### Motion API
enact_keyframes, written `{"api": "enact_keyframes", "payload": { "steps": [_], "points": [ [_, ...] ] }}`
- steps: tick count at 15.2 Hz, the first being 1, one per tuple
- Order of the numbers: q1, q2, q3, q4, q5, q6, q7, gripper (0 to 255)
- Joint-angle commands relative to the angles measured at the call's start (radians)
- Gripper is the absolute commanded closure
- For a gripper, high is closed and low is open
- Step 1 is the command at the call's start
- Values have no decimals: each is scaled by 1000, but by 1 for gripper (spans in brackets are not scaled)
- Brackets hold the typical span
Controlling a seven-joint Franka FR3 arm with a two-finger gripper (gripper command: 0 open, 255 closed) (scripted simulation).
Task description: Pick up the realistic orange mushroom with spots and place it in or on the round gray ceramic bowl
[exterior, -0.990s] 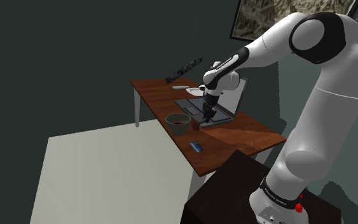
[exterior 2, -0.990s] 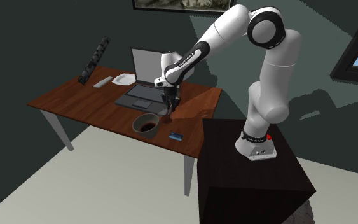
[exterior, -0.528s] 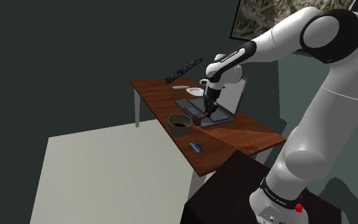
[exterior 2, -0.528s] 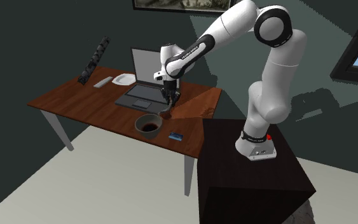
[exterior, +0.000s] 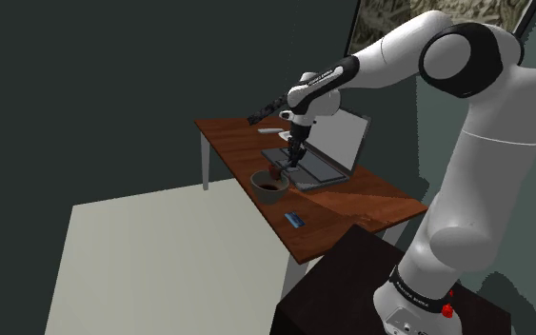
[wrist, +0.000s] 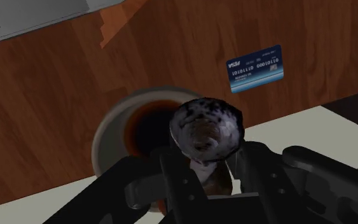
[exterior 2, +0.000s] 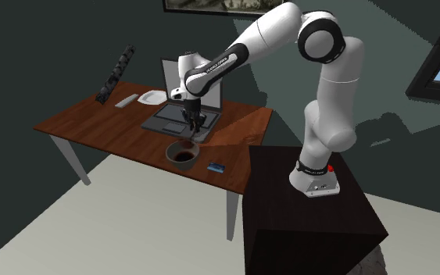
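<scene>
Clamping the mushroom (wrist: 206, 130) by its stem, the gripper (wrist: 212, 170) hangs over the bowl (wrist: 110, 137). Fingers pressed tight on it, the speckled cap is pointing down above the bowl's dark inside, close to the rim. Just beside the bowl, a blue card (wrist: 254, 69) lies flat on the wooden table (wrist: 56, 89). Farther back an open laptop (exterior 2: 180, 117), then a white dish (exterior 2: 152, 97).

Beneath the held mushroom (wrist: 207, 127) you have open air down to the bowl (wrist: 102, 140). Just beyond the bowl the laptop (exterior 2: 167, 121) blocks you, its screen upright. A blue card (wrist: 255, 68) lies flat near the bowl. Bare table (exterior 2: 93, 125) lies open toward the second exterior view's left.
</scene>
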Motion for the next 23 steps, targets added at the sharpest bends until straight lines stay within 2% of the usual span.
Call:
{"api": "enact_keyframes", "payload": {
  "steps": [1,3,17,23],
  "points": [
    [9,61,15,74,25,-16,15,255],
    [16,120,29,156,43,-41,33,255],
    [-1,233,55,105,109,113,-20,255],
    [-1,233,55,105,110,113,-20,255]
  ]
}}
